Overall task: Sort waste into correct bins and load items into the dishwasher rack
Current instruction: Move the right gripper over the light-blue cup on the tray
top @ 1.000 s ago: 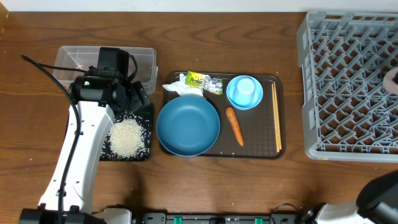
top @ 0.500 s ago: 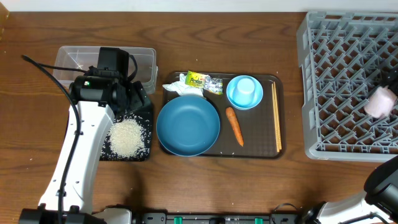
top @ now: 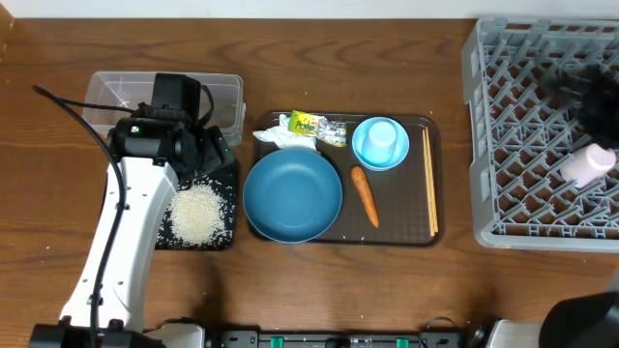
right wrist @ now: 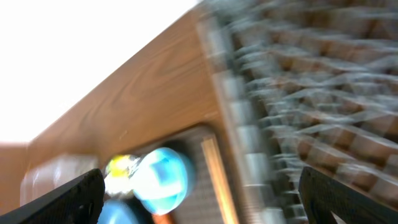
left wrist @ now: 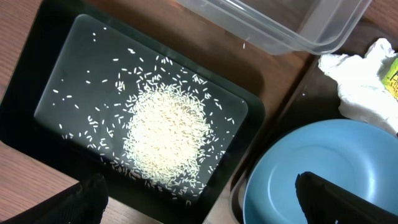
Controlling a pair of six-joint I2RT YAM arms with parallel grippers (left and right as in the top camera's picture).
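A: The small pink cup [top: 588,164] now lies in the dishwasher rack [top: 481,135]; right end effector [right wrist: 205,202] withdrawn, spread apart.
B: Likewise the left end effector [left wrist: 205,202]. The light-blue cup [top: 379,143] on the brown tray [top: 398,211]: light, slick; pinch its rim.

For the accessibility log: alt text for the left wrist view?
A heap of white rice lies in a black tray under the open left gripper. A clear tub shows above; a blue bowl and crumpled tissue lie at right.
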